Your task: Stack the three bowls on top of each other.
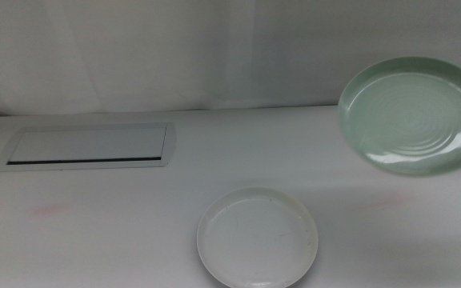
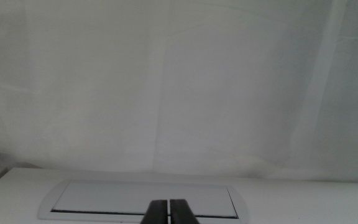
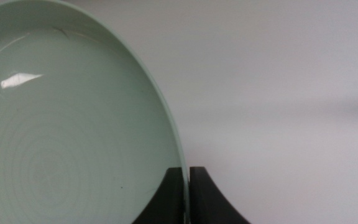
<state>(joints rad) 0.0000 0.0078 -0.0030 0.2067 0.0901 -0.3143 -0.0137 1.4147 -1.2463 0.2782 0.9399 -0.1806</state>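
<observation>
The pale mint green bowl is lifted clear of the table, tilted so its ringed inside faces the middle camera, at the right side of that view. The right gripper has it by the rim — in the right wrist view the two dark jaws are pressed close together with the green edge pinched between them, and the bowl spreads away to one side of them. Below and to the left of that gripper, well apart from the raised bowl, the speckled off-white bowl sits flat on the table near the front edge. The left gripper hangs over the table with its jaws closed on nothing, and just ahead of it lies the flat white panel with its dark slot.
</observation>
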